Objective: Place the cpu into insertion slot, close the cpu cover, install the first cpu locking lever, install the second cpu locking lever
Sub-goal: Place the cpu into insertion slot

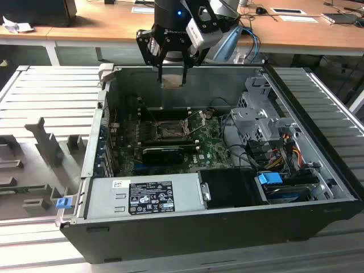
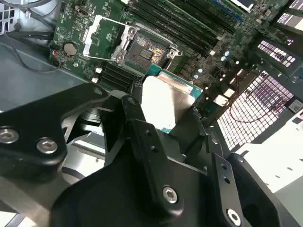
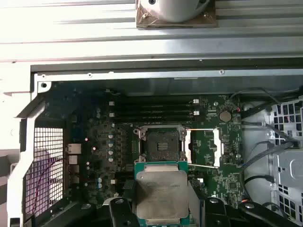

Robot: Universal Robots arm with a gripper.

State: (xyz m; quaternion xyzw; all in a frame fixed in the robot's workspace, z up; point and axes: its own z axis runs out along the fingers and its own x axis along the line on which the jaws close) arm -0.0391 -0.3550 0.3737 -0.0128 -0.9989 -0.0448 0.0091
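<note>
The black two-fingered hand (image 1: pixel 172 78) pinches the small, flat, square silver-tan cpu (image 3: pixel 161 194) by its edges, well above the square dark metal-framed insertion slot (image 3: pixel 160 142) lying open below the hand, so a tilt or slip in that thin grip would probably seat the cpu skewed.

The gripper (image 1: pixel 172 79) is matte black, its angular links pinned with bright silver screws (image 2: pixel 47 145) (socket-headed), below a black cylindrical wrist (image 1: pixel 166 14) bearing a small blue light (image 1: pixel 180 12) and a pale grey box (image 1: pixel 200 27) on the exterior view's right.
</note>
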